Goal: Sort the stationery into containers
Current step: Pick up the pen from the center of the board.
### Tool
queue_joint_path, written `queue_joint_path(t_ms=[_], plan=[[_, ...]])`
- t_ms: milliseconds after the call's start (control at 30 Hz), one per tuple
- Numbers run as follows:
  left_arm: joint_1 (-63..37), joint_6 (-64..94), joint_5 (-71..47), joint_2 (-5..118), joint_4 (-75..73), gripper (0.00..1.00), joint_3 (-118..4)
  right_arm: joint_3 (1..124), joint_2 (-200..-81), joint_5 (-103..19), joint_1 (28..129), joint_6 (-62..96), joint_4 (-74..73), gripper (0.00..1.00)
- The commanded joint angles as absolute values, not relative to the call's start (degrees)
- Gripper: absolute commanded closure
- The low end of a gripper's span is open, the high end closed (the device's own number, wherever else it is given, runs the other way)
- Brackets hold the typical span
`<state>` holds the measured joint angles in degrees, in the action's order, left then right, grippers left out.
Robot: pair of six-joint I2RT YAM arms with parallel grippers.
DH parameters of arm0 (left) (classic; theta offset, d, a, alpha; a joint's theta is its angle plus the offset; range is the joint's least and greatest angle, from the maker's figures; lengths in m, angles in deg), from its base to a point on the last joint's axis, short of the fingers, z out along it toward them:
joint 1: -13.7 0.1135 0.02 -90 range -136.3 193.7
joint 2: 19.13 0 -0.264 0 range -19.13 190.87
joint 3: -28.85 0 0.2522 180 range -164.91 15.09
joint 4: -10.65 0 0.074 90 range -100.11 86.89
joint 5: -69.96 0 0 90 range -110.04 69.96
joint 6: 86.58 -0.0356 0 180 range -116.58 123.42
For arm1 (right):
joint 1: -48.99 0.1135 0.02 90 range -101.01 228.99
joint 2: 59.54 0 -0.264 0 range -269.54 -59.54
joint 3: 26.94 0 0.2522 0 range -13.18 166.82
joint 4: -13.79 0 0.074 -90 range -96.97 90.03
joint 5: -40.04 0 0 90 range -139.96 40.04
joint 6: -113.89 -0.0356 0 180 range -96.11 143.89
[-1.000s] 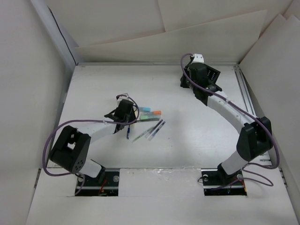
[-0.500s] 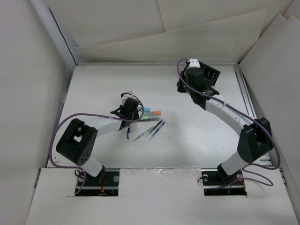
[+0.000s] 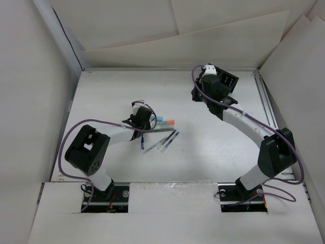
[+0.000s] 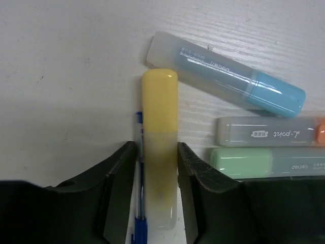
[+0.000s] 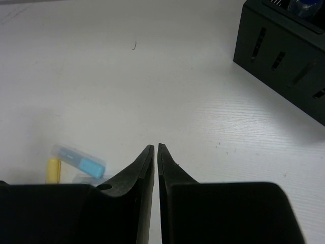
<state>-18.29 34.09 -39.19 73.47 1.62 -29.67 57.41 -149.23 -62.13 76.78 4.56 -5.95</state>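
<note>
A yellow marker (image 4: 159,127) lies on the white table between the fingers of my left gripper (image 4: 157,152), which is closing on its lower half. A thin blue pen (image 4: 139,223) lies squeezed against the left finger. Just right of it are a light blue marker (image 4: 228,81), a grey marker with an orange cap (image 4: 264,132) and a pale green one (image 4: 254,161). In the top view two clear pens with dark caps (image 3: 169,140) and a thin green pen (image 3: 152,147) lie beside my left gripper (image 3: 143,118). My right gripper (image 5: 155,150) is shut and empty, hovering left of the black organiser box (image 5: 284,56).
The organiser box (image 3: 227,81) stands at the back right of the table, with something blue showing in its top. White paper walls enclose the table on three sides. A metal rail (image 3: 265,101) runs along the right edge.
My left gripper has slid right and a little away, ending up against the cluster of markers. The right wrist has turned slightly left near the box.
</note>
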Motion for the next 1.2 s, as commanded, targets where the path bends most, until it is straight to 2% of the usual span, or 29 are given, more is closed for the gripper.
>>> queue_joint_path(t_ms=[0, 233, 433, 533, 833, 967, 1100, 1167], plan=[[-18.7, 33.7, -39.4, 74.8, 0.8, 0.69, -30.6, 57.2, -145.8, -61.8, 77.1, 4.1, -3.2, 0.87], [-18.7, 33.7, -38.8, 74.3, 0.2, 0.96, -31.1, 56.7, -145.8, -61.2, 77.1, 4.1, -3.2, 0.80], [-18.7, 33.7, -40.0, 72.5, -1.4, 0.94, -30.6, 57.2, -146.4, -60.7, 77.1, 4.1, -3.2, 0.76], [-18.7, 33.7, -40.0, 70.9, -1.4, 0.97, -30.1, 57.2, -146.9, -60.7, 77.1, 4.1, -3.2, 0.75], [-18.7, 34.3, -38.3, 62.5, -3.1, 1.00, -28.5, 58.4, -148.0, -56.2, 77.6, 4.1, -3.2, 0.47], [-18.7, 34.3, -34.6, 57.3, -3.1, 1.00, -26.6, 59.6, -148.5, -47.6, 78.3, 4.1, -3.2, 0.39], [-18.7, 33.7, -27.8, 50.8, 2.7, 1.00, -22.8, 60.1, -148.5, -29.9, 78.3, 1.6, -0.5, 0.35], [-18.7, 32.9, -24.6, 46.5, 4.9, 1.00, -20.4, 58.9, -148.5, -24.6, 78.3, -1.4, 3.7, 0.30]])
